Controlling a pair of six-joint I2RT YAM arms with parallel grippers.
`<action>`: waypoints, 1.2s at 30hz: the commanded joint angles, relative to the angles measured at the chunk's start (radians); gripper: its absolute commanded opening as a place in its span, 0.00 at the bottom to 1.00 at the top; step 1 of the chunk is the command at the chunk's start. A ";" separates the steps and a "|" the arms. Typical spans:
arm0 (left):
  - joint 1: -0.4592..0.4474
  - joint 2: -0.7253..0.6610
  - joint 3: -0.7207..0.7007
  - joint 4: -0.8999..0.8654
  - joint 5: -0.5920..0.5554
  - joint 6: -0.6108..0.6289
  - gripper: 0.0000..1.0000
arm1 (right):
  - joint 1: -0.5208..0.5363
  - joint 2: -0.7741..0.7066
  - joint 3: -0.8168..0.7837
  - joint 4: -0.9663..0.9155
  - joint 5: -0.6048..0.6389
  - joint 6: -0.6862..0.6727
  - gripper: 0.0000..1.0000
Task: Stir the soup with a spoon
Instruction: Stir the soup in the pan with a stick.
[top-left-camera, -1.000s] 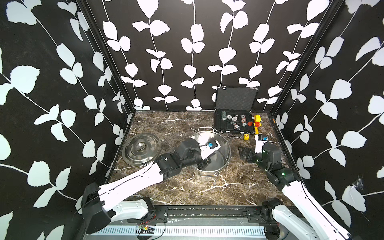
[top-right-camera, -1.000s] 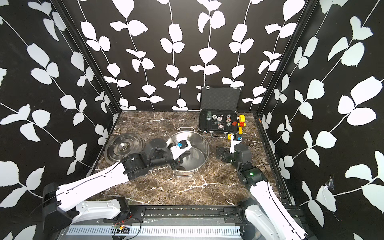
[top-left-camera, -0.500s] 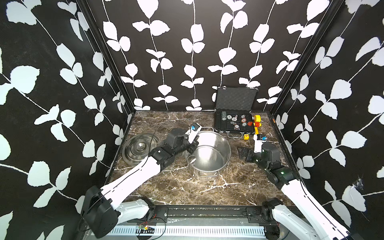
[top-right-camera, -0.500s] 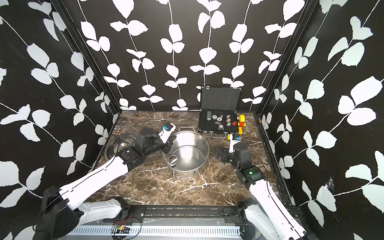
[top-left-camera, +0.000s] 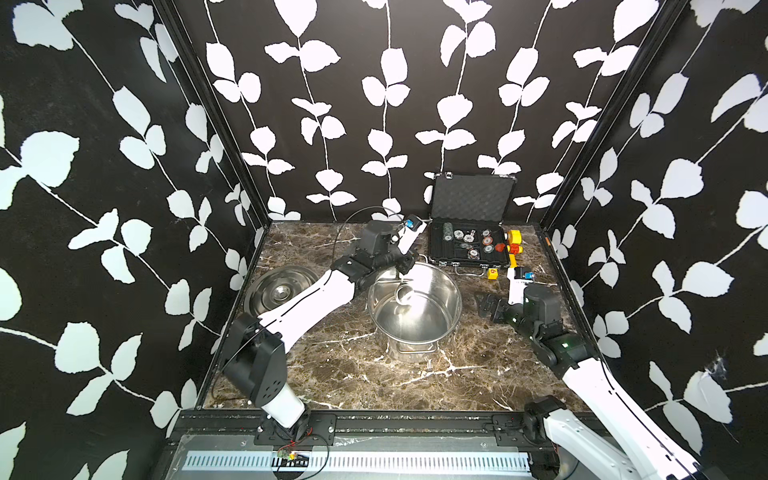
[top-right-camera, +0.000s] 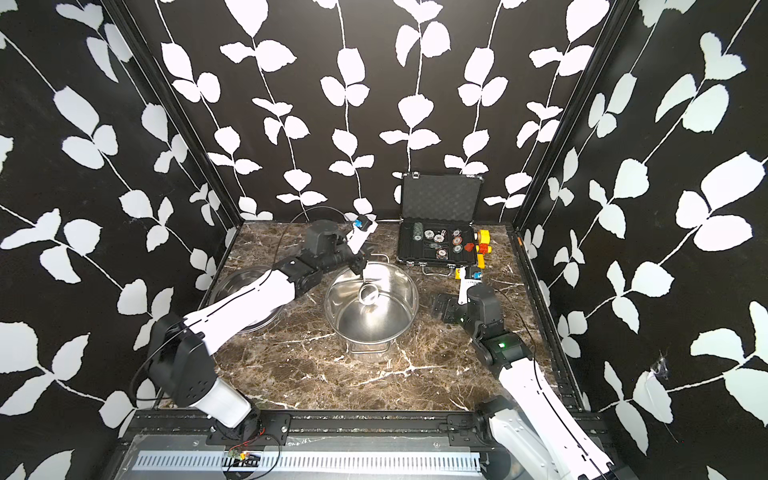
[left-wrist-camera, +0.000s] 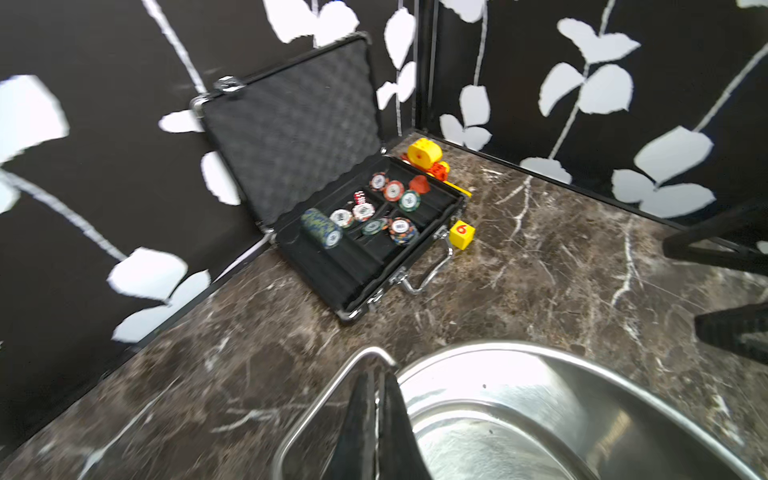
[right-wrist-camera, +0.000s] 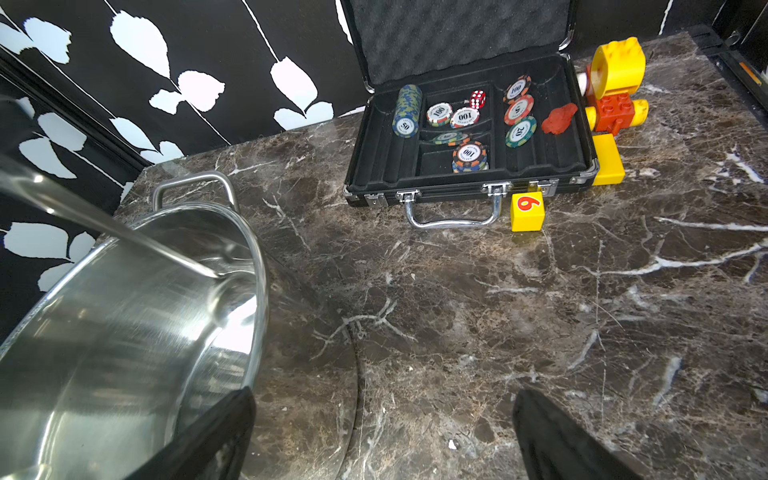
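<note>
The soup pot (top-left-camera: 436, 309) (top-right-camera: 395, 316), a shiny steel stockpot with wire loop handles, stands mid-table and shows no liquid. My left gripper (top-left-camera: 404, 269) (top-right-camera: 360, 269) hangs over its far rim, shut on the spoon's thin handle (left-wrist-camera: 376, 419). The spoon's round bowl (top-left-camera: 405, 293) (top-right-camera: 369, 294) sits low inside the pot by the far wall. In the right wrist view the spoon handle (right-wrist-camera: 124, 237) is a blurred streak slanting into the pot (right-wrist-camera: 124, 332). My right gripper (top-left-camera: 490, 306) (top-right-camera: 444, 307) (right-wrist-camera: 384, 399) is open and empty above the table, just right of the pot.
A flat steel lid (top-left-camera: 282, 289) (top-right-camera: 232, 282) lies left of the pot, partly under my left arm. An open black case of poker chips (top-left-camera: 469, 245) (top-right-camera: 436, 245) stands at the back right, with a yellow die (top-left-camera: 492, 273) and yellow-red toy blocks (top-left-camera: 514, 245) beside it.
My left gripper has swung with the spoon from over the pot's middle to its left rim and on to the far rim. The right arm has hardly moved.
</note>
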 joint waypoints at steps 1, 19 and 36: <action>-0.066 0.033 0.101 -0.017 0.090 0.063 0.00 | 0.007 -0.026 -0.013 0.024 0.011 0.005 0.99; -0.350 -0.042 0.055 -0.219 0.153 0.218 0.00 | 0.007 -0.031 -0.027 0.029 0.012 -0.002 0.99; -0.303 -0.382 -0.277 -0.225 -0.042 0.127 0.00 | 0.007 0.043 -0.002 0.069 -0.026 0.011 0.99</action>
